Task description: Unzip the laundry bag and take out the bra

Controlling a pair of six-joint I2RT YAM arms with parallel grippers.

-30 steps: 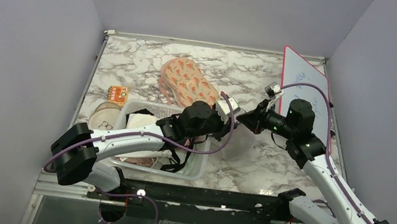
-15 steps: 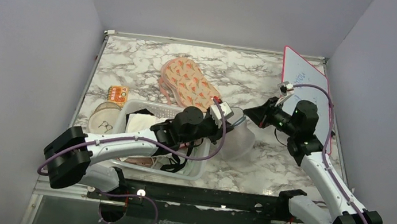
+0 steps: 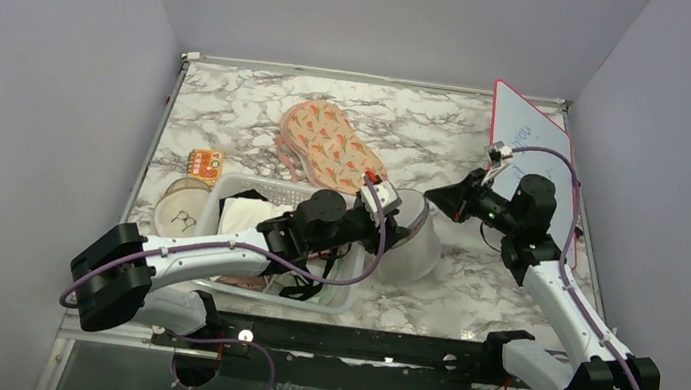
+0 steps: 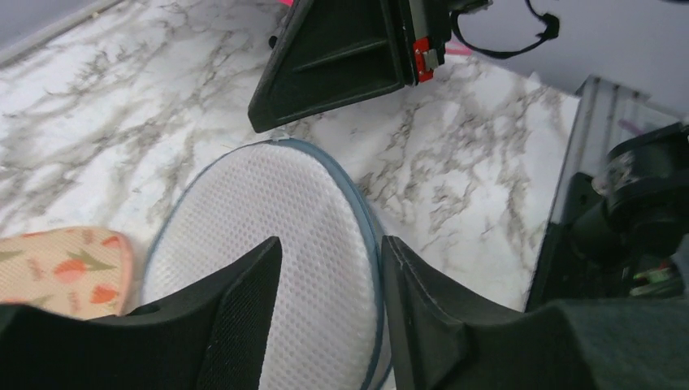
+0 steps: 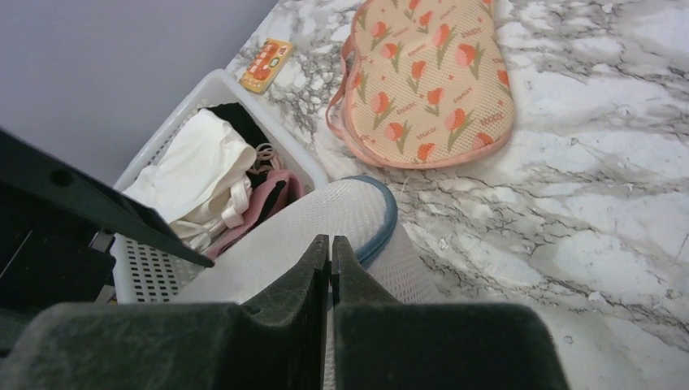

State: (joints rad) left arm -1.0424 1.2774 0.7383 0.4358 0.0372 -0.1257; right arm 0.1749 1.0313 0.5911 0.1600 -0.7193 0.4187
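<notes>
Since the earlier frames, both arms have moved only a little, and the grippers are still close together over the laundry bag (image 3: 414, 236). The bag is seen near the centre of the top view, standing on the marble table (image 3: 232, 109) just right of the white slatted basket (image 3: 339, 302), its grey-blue rimmed end facing up. The left pincer (image 4: 329, 252) is spread open over that end, with nothing gripped. The right pincer (image 5: 331, 244) is pressed closed, its tip at the bag's rim. Whether a zip pull is pinched cannot be told. No opened zip is shown and the bra is not visible. Unzipping and removal are judged still to be done.
</notes>
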